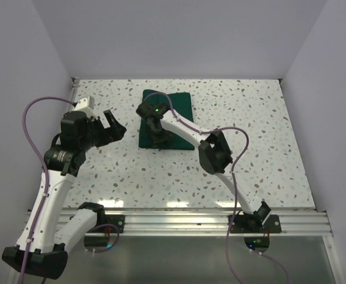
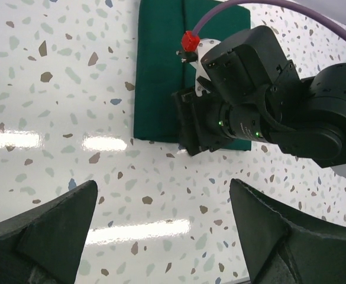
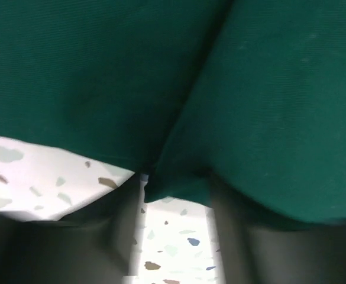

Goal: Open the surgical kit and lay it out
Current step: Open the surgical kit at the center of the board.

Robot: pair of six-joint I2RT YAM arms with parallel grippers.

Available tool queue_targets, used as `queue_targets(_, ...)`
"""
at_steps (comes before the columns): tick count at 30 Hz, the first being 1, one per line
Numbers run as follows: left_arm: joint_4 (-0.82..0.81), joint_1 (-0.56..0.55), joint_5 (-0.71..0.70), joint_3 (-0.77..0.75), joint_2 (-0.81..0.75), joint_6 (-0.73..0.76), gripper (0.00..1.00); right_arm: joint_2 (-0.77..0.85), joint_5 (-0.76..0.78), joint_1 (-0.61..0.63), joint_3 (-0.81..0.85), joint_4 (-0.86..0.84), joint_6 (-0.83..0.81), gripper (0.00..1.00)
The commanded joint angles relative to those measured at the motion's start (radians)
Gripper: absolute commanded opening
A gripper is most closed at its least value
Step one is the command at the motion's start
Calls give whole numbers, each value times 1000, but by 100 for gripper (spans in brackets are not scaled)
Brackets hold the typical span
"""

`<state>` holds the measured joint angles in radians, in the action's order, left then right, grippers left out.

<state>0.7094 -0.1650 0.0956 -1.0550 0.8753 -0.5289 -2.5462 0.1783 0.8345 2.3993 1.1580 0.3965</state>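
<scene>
The right gripper's fingers [image 3: 261, 248] stand either side of a fold at the near edge of the dark green cloth wrap [image 3: 249, 89], the cloth filling most of the gap between them. Whether they already pinch it or only bracket it I cannot tell. From above, the right gripper [image 1: 154, 136] sits low on the wrap at about its 7 o'clock corner, its arm reaching in from 5 o'clock. The left gripper's fingers [image 2: 48, 231] are spread wide with nothing between them but bare speckled table [image 1: 249, 118]. The left gripper [image 1: 111, 126] hangs apart from the wrap, at its 9 o'clock side, pointed toward it. The wrap lies flat toward the table's 12 o'clock end, a neat folded rectangle with a crease running along its length and no flap lifted. No tray and no instruments show anywhere, so presumably they are shut inside the cloth. By my reading the task is barely begun: at most a first hold on one flap is being taken. All of the unfolding is left, then baring the tray and setting the instruments out on the table.
</scene>
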Motion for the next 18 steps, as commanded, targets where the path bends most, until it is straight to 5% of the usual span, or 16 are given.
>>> queue_targets(1,50,-2,-13,-40,-7,47,97,0,27,-11,55,-24,5,40)
queue_targets(4,52,-2,-19,-39,-4,63,97,27,26,-17,49,-18,22,17)
queue_targets(8,50,-2,-20,-40,13,70,97,116,33,-23,-12,-17,24,1)
queue_targets(18,50,-14,-92,-115,122,139,94,406,119,-109,-109,0,71,0)
